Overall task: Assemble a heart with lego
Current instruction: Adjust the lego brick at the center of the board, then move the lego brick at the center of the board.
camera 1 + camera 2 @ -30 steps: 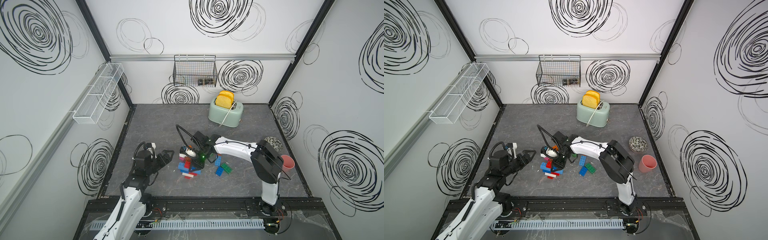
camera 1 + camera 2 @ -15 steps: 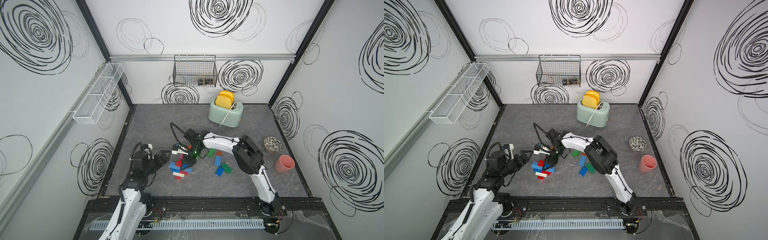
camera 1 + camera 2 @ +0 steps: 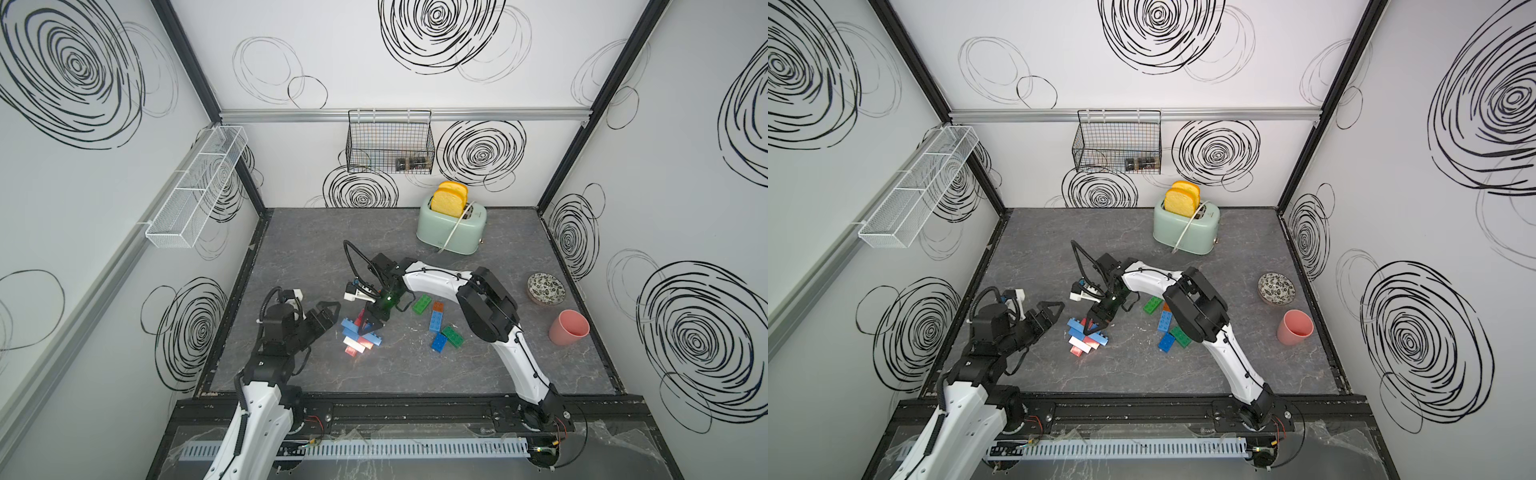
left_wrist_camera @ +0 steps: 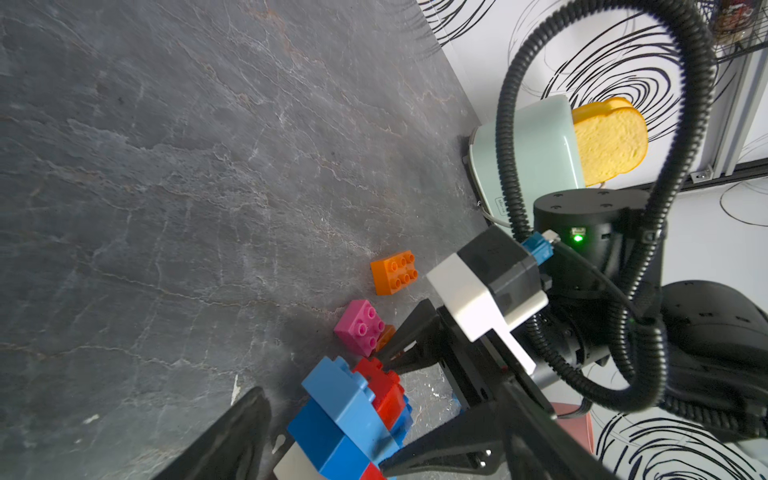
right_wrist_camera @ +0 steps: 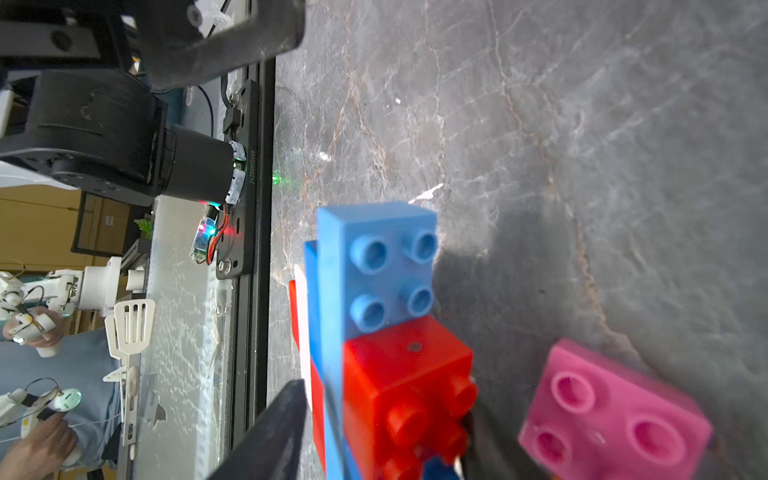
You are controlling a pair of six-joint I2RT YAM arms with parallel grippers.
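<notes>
A lego stack [image 3: 358,336] of light blue, blue, white and red bricks lies left of the table's middle, also seen in the other top view [image 3: 1087,337]. My right gripper [image 3: 371,330] reaches down over it, open, jaws either side of the red brick [image 5: 409,386]; one finger [image 5: 278,432] stands just off the stack. My left gripper [image 3: 334,316] is open beside the stack's left end, touching nothing. A pink brick [image 4: 360,328] and an orange brick [image 4: 394,272] lie behind the stack. Loose green [image 3: 422,304] and blue [image 3: 439,343] bricks lie to the right.
A mint toaster [image 3: 451,228] with toast stands at the back. A patterned bowl [image 3: 546,289] and a pink cup [image 3: 569,327] sit at the right edge. A black wire basket [image 3: 390,141] hangs on the rear wall, a white mesh shelf [image 3: 195,187] on the left wall.
The right arm carried the stack leftward toward the left gripper, then its jaws opened off the stack. The left gripper stayed open, nearly in place.
</notes>
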